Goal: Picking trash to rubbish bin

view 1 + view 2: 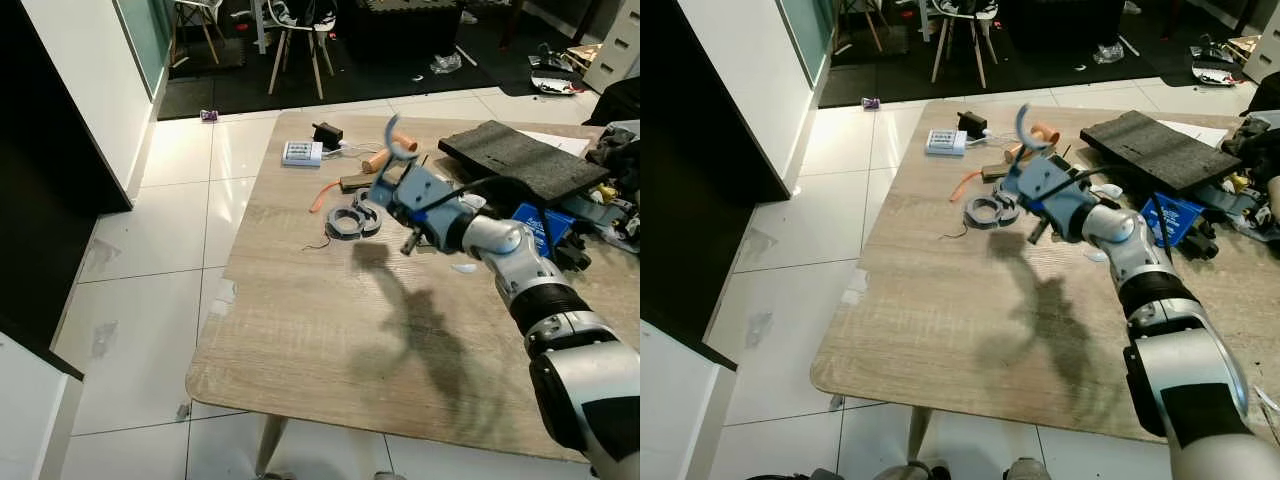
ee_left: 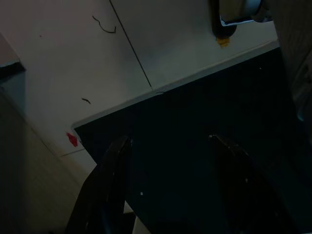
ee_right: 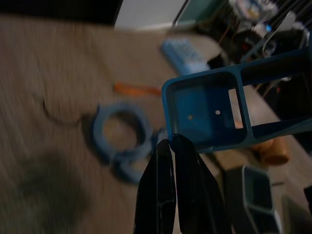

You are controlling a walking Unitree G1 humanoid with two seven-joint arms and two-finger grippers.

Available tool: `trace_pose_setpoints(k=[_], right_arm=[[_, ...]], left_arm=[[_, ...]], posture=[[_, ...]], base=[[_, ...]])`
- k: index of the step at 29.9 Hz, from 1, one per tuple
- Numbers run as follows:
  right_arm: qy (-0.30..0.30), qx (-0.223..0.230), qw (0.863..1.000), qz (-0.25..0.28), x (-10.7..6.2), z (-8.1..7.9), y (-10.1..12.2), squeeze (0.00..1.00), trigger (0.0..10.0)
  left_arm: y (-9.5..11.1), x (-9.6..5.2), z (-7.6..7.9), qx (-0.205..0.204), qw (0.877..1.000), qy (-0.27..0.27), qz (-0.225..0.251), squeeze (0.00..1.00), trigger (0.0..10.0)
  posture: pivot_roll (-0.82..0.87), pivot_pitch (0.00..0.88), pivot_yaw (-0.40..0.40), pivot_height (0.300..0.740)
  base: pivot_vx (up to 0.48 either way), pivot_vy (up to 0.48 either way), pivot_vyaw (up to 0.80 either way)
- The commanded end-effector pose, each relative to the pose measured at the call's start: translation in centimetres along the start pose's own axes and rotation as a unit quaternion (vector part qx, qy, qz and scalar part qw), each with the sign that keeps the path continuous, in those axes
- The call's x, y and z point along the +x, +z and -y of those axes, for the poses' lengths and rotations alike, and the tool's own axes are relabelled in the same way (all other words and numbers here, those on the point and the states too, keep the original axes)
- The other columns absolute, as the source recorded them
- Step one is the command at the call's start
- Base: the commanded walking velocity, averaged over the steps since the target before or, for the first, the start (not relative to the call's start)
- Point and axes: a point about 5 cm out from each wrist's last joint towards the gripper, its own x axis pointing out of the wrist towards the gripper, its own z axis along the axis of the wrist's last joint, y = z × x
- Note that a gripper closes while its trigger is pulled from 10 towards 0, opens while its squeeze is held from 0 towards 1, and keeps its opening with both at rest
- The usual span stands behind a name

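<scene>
- A blue plastic bracket (image 3: 209,109), boxy frame with a curved prong on top, is pinched at its lower edge by the right hand (image 3: 173,146); fingers pressed together on a thin wall, so very little material is held.
- The bracket is carried clear above the surface (image 1: 330,340), not touching it.
- Just below and ahead of the hand: a blue ring (image 1: 343,222) with a smaller ring piece touching it, lying flat. An orange strip (image 1: 322,196) is just beyond them; a white remote (image 1: 302,152) and a black adapter (image 1: 326,133) lie further out.
- Beside the hand, toward the arm's outer side: a black foam slab (image 1: 520,158) and a cluttered heap of parts.
- Left hand (image 2: 168,146) hangs idle over floor tiles and a dark mat, fingers spread, nothing between them.
- Risk: edge pinch is shallow; the bracket could pivot or slip out during a swing or while walking, judged from the small contact and the off-centre weight.
- Risk: the prong could be snagged on clutter if the arm is withdrawn low.
- No bin is seen, so a long carry is likely needed.
</scene>
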Motion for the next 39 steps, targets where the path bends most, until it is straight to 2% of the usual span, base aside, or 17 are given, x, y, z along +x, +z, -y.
trace_pose_setpoints(k=[1,3,5,7,9,12,14,15,18,21,22,23,27,29,34,36,39], right_arm=[[-0.008,0.013,0.999,0.052,0.3,0.7,1.8,0.0,4.3],[-0.011,0.019,0.998,0.065,0.3,0.9,2.2,0.0,4.3],[-0.017,0.05,0.993,0.11,0.3,1.3,3.4,0.0,0.0],[-0.017,0.066,0.989,0.131,0.3,1.4,3.8,0.0,0.0],[0.014,0.15,0.96,0.236,0.2,1.3,6.3,0.0,0.0],[0.051,0.186,0.938,0.288,0.1,0.6,7.6,0.0,0.0],[0.12,0.21,0.911,0.333,0.0,-1.2,8.9,0.0,4.5],[0.154,0.217,0.899,0.347,-0.1,-2.3,9.4,0.0,9.6],[0.241,0.228,0.87,0.364,-0.1,-5.4,10.3,0.0,10.0],[0.245,0.227,0.869,0.365,-0.2,-5.6,10.3,0.0,10.0],[0.295,0.245,0.845,0.373,-0.3,-7.5,10.8,0.0,10.0],[0.295,0.245,0.845,0.373,-0.3,-7.5,10.8,0.0,10.0],[0.38,0.295,0.773,0.413,-1.9,-9.5,12.1,0.0,10.0],[0.39,0.304,0.762,0.419,-2.2,-9.7,12.3,0.0,10.0],[0.401,0.312,0.759,0.408,-2.6,-10.2,12.1,0.0,10.0],[0.406,0.313,0.759,0.401,-2.6,-10.4,12.0,0.0,10.0],[0.417,0.319,0.756,0.39,-3.0,-10.8,12.0,0.0,10.0]], left_arm=[[0.9,0.1,0.4,0.006,1.0,-0.01,0.012,0.0,10.0],[0.9,0.1,0.4,0.007,1.0,-0.01,0.012,0.0,10.0],[1.0,0.1,0.4,0.007,1.0,-0.01,0.012,0.0,10.0],[1.0,0.1,0.4,0.007,1.0,-0.009,0.012,0.0,10.0],[1.0,0.1,0.2,-0.01,1.0,0.001,0.014,0.0,10.0],[0.9,0.1,-0.2,-0.016,1.0,0.012,0.013,0.0,10.0],[0.8,0.0,-0.8,-0.019,0.999,0.027,0.01,0.0,10.0],[0.7,0.0,-1.1,-0.022,0.999,0.035,0.008,0.0,10.0],[0.6,-0.1,-1.7,-0.025,0.998,0.052,0.006,0.0,10.0],[0.6,-0.1,-1.7,-0.025,0.998,0.052,0.006,0.0,10.0],[0.6,-0.1,-1.8,-0.024,0.998,0.058,0.005,0.0,10.0],[0.6,-0.1,-1.8,-0.024,0.998,0.058,0.005,0.0,10.0],[0.6,-0.3,-2.6,-0.074,0.993,0.087,0.009,0.0,10.0],[0.6,-0.4,-3.3,-0.103,0.989,0.11,0.014,0.0,10.0],[0.1,-1.5,-7.3,-0.192,0.956,0.219,0.017,0.0,10.0],[-0.2,-2.4,-9.8,-0.223,0.932,0.283,0.022,0.0,10.0],[1.5,-4.5,-14.5,-0.352,0.862,0.344,0.12,0.0,10.0]], posture=[[-0.09,0.077,0.03,0.74],[-0.09,0.077,0.03,0.74],[-0.09,0.075,0.03,0.74],[-0.09,0.075,0.03,0.74],[-0.08,0.074,0.029,0.74],[-0.08,0.073,0.028,0.74],[-0.08,0.071,0.028,0.74],[-0.07,0.071,0.03,0.74],[-0.07,0.071,0.031,0.74],[-0.07,0.071,0.031,0.74],[-0.06,0.069,0.035,0.74],[-0.06,0.069,0.035,0.74],[-0.06,0.067,0.036,0.74],[-0.06,0.066,0.035,0.74],[-0.05,0.066,0.033,0.74],[-0.05,0.066,0.035,0.74],[-0.05,0.067,0.036,0.74]], base=[[0.0,0.0,0.0],[0.0,0.0,0.0],[0.0,0.0,0.0],[0.0,0.0,0.0],[0.0,0.0,0.0],[0.0,0.0,0.0],[0.0,0.0,0.0],[0.0,0.0,0.0],[0.0,0.0,0.0],[0.0,0.0,0.0],[0.0,0.0,0.0],[0.0,0.0,0.0],[0.0,0.0,0.0],[0.0,0.0,0.0],[0.0,0.0,0.0],[0.0,0.0,0.0],[0.0,0.0,0.0]])
